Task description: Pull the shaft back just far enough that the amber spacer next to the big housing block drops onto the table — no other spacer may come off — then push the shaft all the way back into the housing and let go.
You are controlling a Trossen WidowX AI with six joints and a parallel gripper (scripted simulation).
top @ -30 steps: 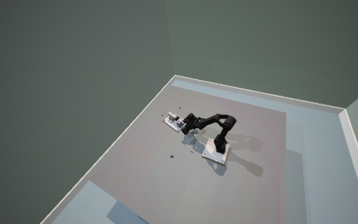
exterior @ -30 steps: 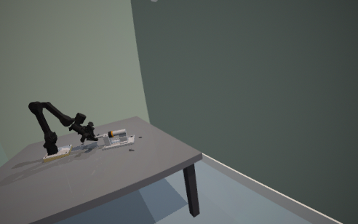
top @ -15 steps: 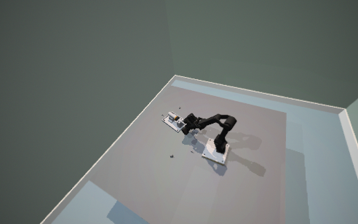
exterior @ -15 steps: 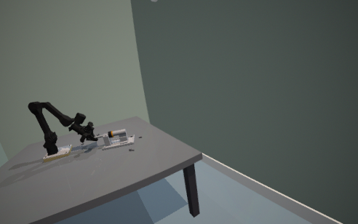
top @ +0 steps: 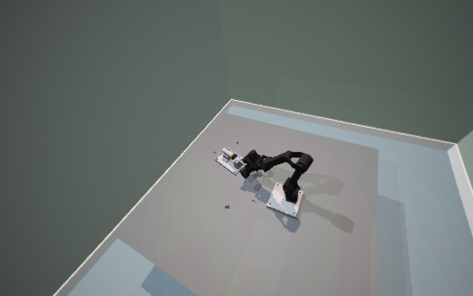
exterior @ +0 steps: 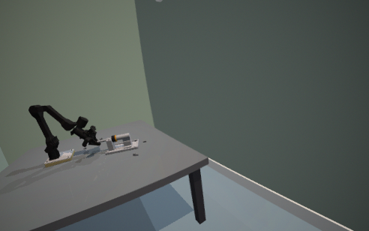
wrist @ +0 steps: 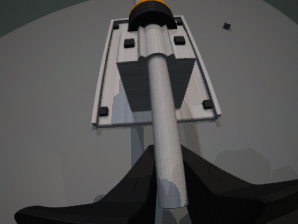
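My gripper (top: 243, 169) (exterior: 99, 142) (wrist: 163, 149) is shut on the pale grey shaft (wrist: 165, 110) near its free end. The shaft runs straight from between the fingers over a grey block (exterior: 109, 145) (wrist: 137, 82) on the white base plate (exterior: 121, 151) (wrist: 105, 80). Behind that block a black ring (exterior: 113, 139) (wrist: 152, 16) sits around the shaft line. The amber spacer (top: 233, 156) (exterior: 115, 138) (wrist: 150, 1) is up beside it, between the black ring and the large light cylindrical part (top: 227, 152) (exterior: 124, 136). The wrist view cuts off everything beyond the amber spacer.
Small dark pieces lie on the table around the fixture: one (top: 237, 142) beyond it, one (top: 227, 207) (exterior: 135, 154) off to its side, and one (wrist: 226, 25) in the wrist view. The arm's white base plate (top: 276, 202) (exterior: 67, 157) stands behind the gripper.
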